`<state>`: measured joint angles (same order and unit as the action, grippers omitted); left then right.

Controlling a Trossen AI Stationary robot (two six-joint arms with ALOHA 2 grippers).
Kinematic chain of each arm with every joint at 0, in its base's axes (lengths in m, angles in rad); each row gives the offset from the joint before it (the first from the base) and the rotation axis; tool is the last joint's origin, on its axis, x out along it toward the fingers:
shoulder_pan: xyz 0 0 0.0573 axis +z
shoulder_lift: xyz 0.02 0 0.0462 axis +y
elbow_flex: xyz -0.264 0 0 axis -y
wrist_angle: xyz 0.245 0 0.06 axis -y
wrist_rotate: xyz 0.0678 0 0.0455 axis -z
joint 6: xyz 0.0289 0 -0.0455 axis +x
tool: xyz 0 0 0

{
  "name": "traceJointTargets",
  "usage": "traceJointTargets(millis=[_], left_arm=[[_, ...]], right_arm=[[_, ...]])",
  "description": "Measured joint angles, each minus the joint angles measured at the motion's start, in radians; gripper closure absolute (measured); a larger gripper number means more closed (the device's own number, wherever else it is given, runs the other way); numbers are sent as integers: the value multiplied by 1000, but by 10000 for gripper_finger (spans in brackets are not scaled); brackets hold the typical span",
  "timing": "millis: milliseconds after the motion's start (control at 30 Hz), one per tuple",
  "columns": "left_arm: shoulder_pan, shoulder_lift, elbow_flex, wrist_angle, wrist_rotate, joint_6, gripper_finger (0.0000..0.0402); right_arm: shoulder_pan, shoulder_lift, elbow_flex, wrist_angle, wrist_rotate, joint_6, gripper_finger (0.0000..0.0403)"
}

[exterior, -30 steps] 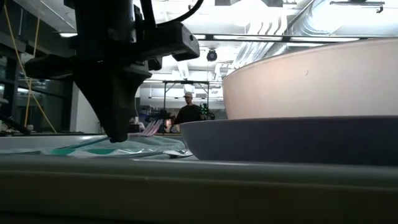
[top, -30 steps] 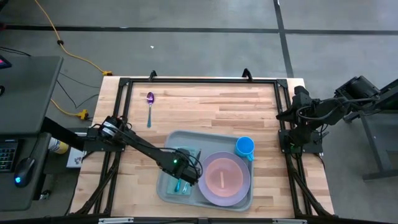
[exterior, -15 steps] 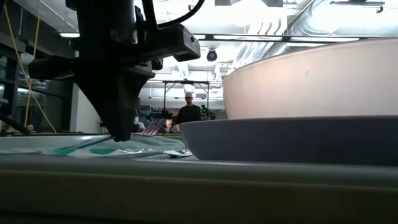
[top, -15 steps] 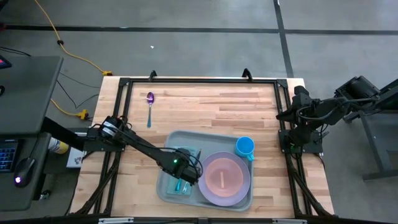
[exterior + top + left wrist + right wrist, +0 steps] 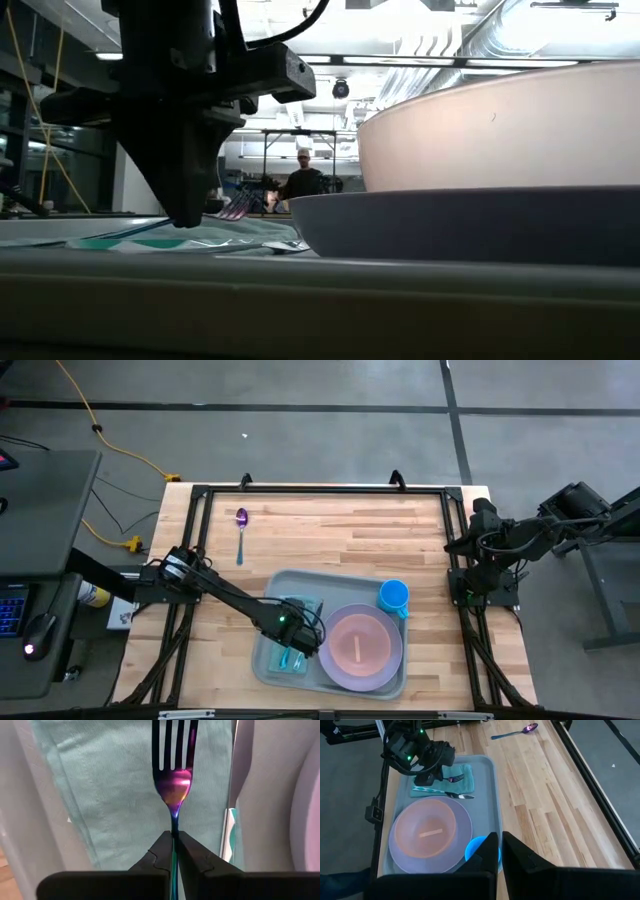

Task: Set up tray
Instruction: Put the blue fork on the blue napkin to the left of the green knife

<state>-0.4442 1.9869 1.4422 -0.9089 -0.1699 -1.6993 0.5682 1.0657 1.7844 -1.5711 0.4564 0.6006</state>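
Lying crosswise, tray (image 5: 300,582) long axis left-right, left gripper (image 5: 175,836) jaws pinching fork (image 5: 174,780), right gripper (image 5: 500,845) jaws closed.

I see the left gripper (image 5: 441,766) holding a fork (image 5: 455,778) over the napkin (image 5: 451,779) on the tray (image 5: 487,795), spoon (image 5: 514,732) on the worktop.

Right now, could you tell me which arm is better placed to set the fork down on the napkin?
The left. Its claw is shut on the fork directly over the teal napkin in the tray. The right claw is parked at the table's right edge, holding nothing.
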Motion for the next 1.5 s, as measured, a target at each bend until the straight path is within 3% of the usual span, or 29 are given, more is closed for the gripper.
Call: traceJointTargets(millis=[300,1500], left_arm=[[0,53,3,78,40,-1,346],[8,48,37,11,-8,45,346]], right_arm=[[0,0,0,0,0,0,403],[0,0,0,0,-3,-1,403]])
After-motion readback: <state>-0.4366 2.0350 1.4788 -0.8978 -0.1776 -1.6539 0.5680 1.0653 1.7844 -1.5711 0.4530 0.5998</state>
